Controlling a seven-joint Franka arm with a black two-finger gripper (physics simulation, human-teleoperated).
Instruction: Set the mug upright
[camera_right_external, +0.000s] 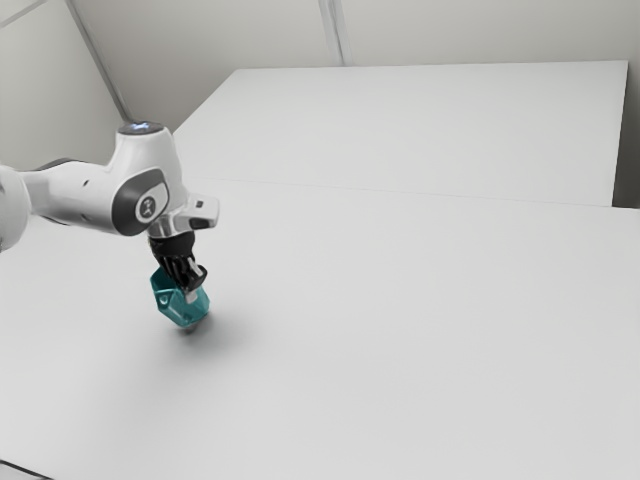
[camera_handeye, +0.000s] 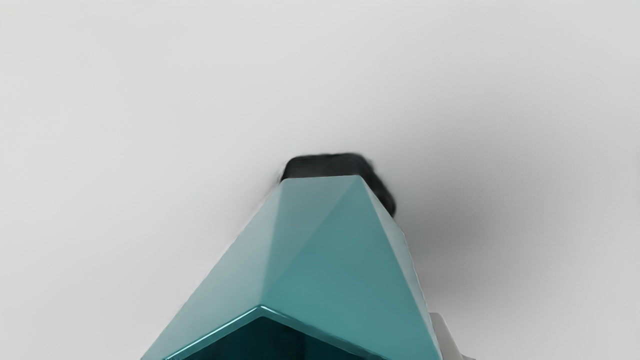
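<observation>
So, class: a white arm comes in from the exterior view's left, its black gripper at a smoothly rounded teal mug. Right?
Not quite: the teal mug has flat, angular facets, not rounded sides, as the wrist view shows. The arm and black gripper are as stated.

Arrangement of the mug, gripper and table.
The arm (camera_right_external: 80, 195) entered from the exterior view's left, with the gripper (camera_right_external: 190, 287) at its end, at the mug (camera_right_external: 182, 309); both were toward that side of the table (camera_right_external: 420, 340). Whether mug and table touched could not be told. A seam (camera_right_external: 400, 193) crossed the table beyond them, with the wall (camera_right_external: 480, 30) farther behind. The table's edge crossed the near corner at the exterior view's left, well apart from the mug.
</observation>
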